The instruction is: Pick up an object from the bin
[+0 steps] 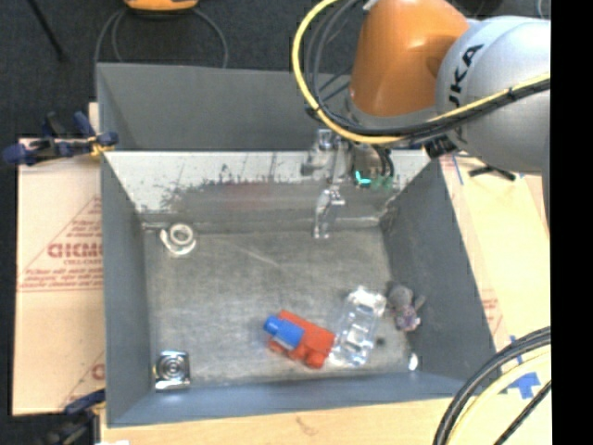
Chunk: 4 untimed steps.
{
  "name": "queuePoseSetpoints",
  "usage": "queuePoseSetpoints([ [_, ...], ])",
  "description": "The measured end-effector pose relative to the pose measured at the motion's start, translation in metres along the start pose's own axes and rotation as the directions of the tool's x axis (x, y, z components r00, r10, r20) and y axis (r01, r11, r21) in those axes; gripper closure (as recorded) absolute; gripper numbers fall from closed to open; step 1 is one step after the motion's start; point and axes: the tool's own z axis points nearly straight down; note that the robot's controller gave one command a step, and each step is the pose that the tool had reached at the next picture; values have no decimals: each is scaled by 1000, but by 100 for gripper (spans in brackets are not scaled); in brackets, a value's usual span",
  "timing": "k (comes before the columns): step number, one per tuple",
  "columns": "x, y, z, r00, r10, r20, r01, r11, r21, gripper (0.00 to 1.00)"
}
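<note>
Orange cover point(408, 49) over tool point(322, 226), state unclear; red-blue toy point(298, 337) lies diagonal, blue end left.

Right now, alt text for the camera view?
The gripper hangs near the far wall of the grey metal bin, over bare floor. Near the front lie a red and blue plastic toy, a clear plastic block and a grey-purple lump; a white ring and a shiny square metal part sit at left.

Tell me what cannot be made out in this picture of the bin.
1. Camera view: the small grey-purple thing by the bin's right wall is too small to name.
2. Camera view: the clear plastic piece beside the red and blue toy is see-through, so its outline is unsure.
3. Camera view: the top of the gripper is hidden by the orange cover.
</note>
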Motion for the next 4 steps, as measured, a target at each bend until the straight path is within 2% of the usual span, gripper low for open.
queuePoseSetpoints([
  [1,89,23,118,947,-323,0,323,947,-1,0],
  [2,153,3,158,829,-560,6,560,829,0,0],
  [3,166,-3,163,717,-697,32,697,717,20,0],
  [4,170,2,162,698,-715,34,715,699,24,0],
])
